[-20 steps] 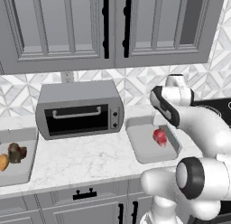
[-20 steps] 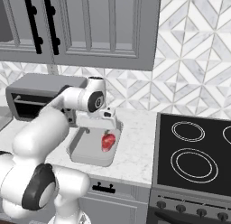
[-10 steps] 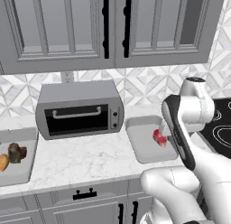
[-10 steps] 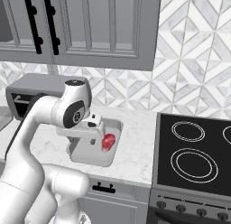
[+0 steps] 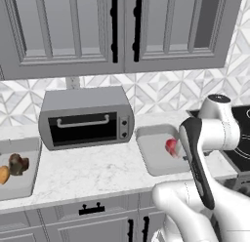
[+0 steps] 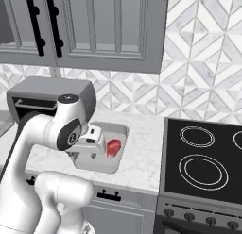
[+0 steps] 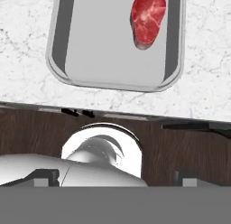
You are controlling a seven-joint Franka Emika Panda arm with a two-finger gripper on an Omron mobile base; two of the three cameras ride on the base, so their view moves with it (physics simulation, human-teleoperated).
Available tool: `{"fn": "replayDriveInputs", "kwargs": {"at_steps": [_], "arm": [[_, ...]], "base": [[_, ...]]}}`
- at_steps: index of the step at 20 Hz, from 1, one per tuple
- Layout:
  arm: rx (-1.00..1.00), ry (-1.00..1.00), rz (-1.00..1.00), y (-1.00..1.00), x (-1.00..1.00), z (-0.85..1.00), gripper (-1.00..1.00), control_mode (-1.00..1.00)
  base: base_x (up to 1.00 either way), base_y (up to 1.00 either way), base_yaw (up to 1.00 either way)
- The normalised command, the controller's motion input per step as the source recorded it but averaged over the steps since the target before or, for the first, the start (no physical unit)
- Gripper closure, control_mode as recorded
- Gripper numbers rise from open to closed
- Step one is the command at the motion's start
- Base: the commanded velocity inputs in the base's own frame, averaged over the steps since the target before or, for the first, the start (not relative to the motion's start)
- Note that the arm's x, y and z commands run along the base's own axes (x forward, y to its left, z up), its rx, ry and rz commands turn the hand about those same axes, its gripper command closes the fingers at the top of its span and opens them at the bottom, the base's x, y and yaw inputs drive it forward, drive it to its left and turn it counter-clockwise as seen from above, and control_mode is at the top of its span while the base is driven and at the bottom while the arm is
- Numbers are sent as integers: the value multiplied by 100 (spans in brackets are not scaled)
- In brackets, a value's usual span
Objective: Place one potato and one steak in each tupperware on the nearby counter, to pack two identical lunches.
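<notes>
Now jaws wide apart, gripping nothing

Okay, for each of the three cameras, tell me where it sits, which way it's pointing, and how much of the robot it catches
Left base view: behind the arm's left, looking forward and down at the counter, toaster oven and both tupperware trays; arm at lower right.
Right base view: behind the arm's right, facing the stove and the tupperware; arm at lower left.
Hand view: on the hand, looking down at that tupperware; finger tips at the bottom.
Shared: all three show the red steak in that tray.
</notes>
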Motion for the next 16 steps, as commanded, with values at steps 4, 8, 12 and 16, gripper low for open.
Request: {"fn": "replayDriveInputs", "kwargs": {"at_steps": [4, 8, 12, 16], "arm": [[0, 0, 0, 0, 0, 0, -100, 100], [0, 0, 0, 0, 0, 0, -100, 100], [0, 0, 0, 0, 0, 0, -100, 100], [0, 0, 0, 0, 0, 0, -100, 100]], "base": [[-83, 21, 9], [-75, 64, 66], [-26, 89, 85], [-13, 90, 89]]}}
